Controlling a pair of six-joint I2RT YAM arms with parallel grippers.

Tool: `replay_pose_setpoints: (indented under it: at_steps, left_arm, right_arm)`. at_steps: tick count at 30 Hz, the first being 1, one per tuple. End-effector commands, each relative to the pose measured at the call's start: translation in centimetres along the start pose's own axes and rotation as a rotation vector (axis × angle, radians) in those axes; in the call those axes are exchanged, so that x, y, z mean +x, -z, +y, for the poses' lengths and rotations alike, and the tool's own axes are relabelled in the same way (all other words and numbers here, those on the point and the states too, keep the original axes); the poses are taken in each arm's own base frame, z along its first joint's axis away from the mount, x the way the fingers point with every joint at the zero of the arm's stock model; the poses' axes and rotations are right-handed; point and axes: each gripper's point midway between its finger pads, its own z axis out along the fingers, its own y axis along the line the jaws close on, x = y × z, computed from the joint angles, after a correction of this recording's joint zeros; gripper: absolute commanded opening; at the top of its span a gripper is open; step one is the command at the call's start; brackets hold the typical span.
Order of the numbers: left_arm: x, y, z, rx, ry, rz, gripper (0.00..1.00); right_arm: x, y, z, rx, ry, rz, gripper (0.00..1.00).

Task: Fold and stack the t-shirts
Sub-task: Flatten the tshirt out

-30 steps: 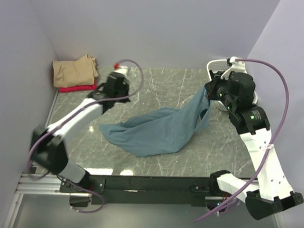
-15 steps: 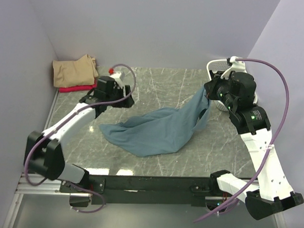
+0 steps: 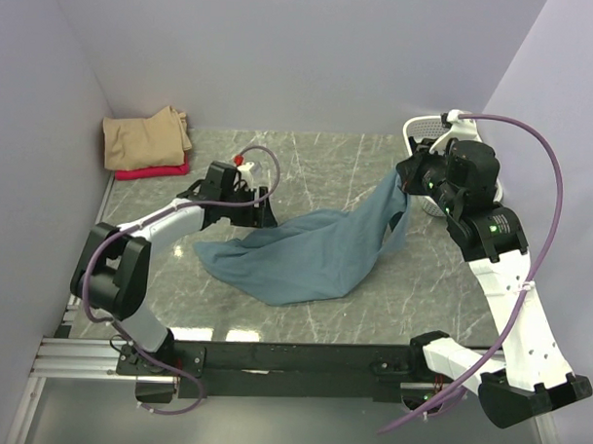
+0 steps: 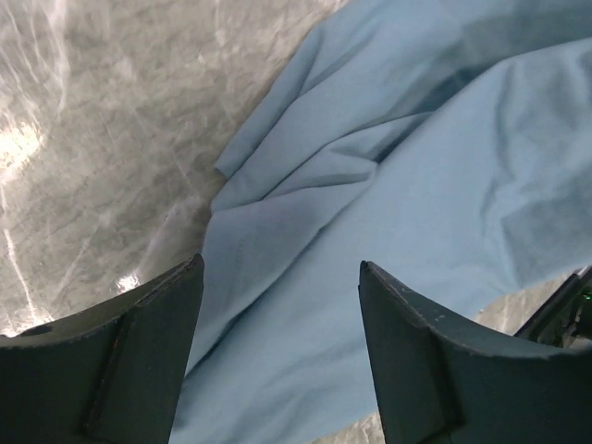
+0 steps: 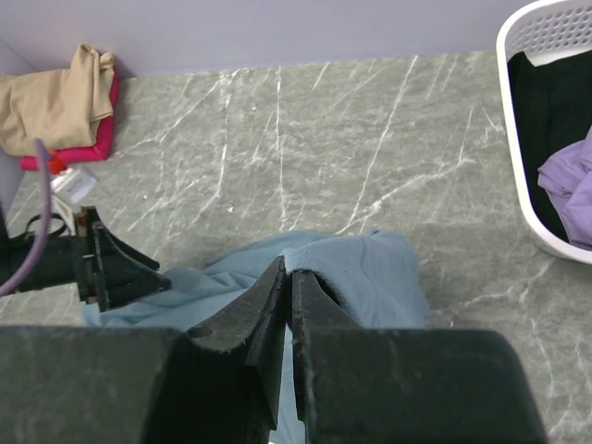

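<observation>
I count one blue shirt [image 3: 315,252], one tan shirt [image 3: 142,139], one red shirt [image 3: 154,172], one purple shirt [image 5: 569,183], one black shirt [image 5: 538,106] and one basket [image 5: 506,65].

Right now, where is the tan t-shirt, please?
In the top view, the tan t-shirt lies folded at the far left corner of the table, on the red t-shirt.

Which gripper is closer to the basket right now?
Right. The right gripper, shut on the blue shirt, is close beside the basket. The left gripper, open, hovers over the shirt's other end, much farther away.
</observation>
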Motion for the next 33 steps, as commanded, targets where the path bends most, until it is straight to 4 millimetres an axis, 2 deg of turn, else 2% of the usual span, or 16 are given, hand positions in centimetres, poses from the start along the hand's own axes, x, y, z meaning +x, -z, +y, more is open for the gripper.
replay_pose_setpoints:
  at_steps: [1, 12, 14, 17, 18, 19, 21, 23, 24, 25, 26, 27, 29, 30, 31, 33]
  left_arm:
    - [-0.1, -1.1, 0.4, 0.0, -0.018, 0.013, 0.73]
    - [1.1, -2.7, 1.5, -0.033, -0.011, 0.06, 0.7]
    - [1.2, -2.8, 1.2, -0.02, -0.013, 0.065, 0.63]
    - [0.8, -3.0, 0.6, 0.005, -0.019, 0.056, 0.29]
    - [0.7, -3.1, 0.5, 0.012, -0.019, 0.055, 0.09]
    - [0.7, -3.2, 0.4, 0.021, -0.019, 0.059, 0.01]
    - [-0.3, -3.1, 0.2, 0.013, -0.018, 0.031, 0.01]
    - [-2.4, -2.2, 0.1, -0.034, -0.029, -0.032, 0.01]
    - [-2.7, -1.5, 0.4, -0.072, -0.022, -0.032, 0.01]
    - [-4.2, -0.1, -0.2, -0.092, -0.035, -0.079, 0.01]
    - [-6.2, 1.3, 0.4, -0.17, -0.041, -0.146, 0.01]
    - [-6.8, 2.6, 0.5, -0.209, -0.037, -0.168, 0.01]
    - [-9.7, 6.7, -0.6, -0.262, -0.045, -0.296, 0.01]
    - [-10.5, 8.3, -0.4, -0.302, -0.034, -0.341, 0.01]
    - [-11.3, 11.2, -1.0, -0.331, -0.032, -0.411, 0.01]
    - [-12.0, 14.0, -0.4, -0.407, -0.007, -0.496, 0.01]
  right_arm:
    - [-2.1, 0.3, 0.6, -0.029, 0.003, -0.081, 0.1]
    - [-2.0, 0.0, 0.6, -0.029, 0.002, -0.075, 0.11]
    - [-2.0, 0.0, 0.6, -0.03, 0.0, -0.078, 0.11]
    - [-1.9, 0.0, 0.6, -0.031, 0.001, -0.076, 0.11]
    - [-1.9, 0.0, 0.5, -0.029, 0.002, -0.075, 0.11]
    - [-1.9, -0.1, 0.5, -0.028, 0.001, -0.072, 0.11]
    - [-1.9, -0.1, 0.5, -0.028, 0.002, -0.072, 0.1]
    - [-1.9, 0.1, 0.4, -0.02, 0.006, -0.074, 0.1]
    - [-2.0, 0.3, 0.0, 0.003, 0.004, -0.081, 0.1]
    - [-2.4, 0.6, -0.2, 0.011, 0.006, -0.094, 0.1]
    - [-2.5, 0.8, -0.3, 0.02, 0.005, -0.102, 0.1]
    - [-2.6, 0.9, -0.8, 0.046, 0.003, -0.109, 0.1]
    - [-3.1, 1.4, -1.2, 0.067, -0.002, -0.13, 0.1]
    - [-3.1, 1.6, -1.4, 0.08, -0.003, -0.13, 0.1]
    - [-3.4, 1.8, -1.7, 0.098, -0.007, -0.142, 0.1]
    - [-3.5, 1.8, -2.2, 0.126, -0.009, -0.144, 0.1]
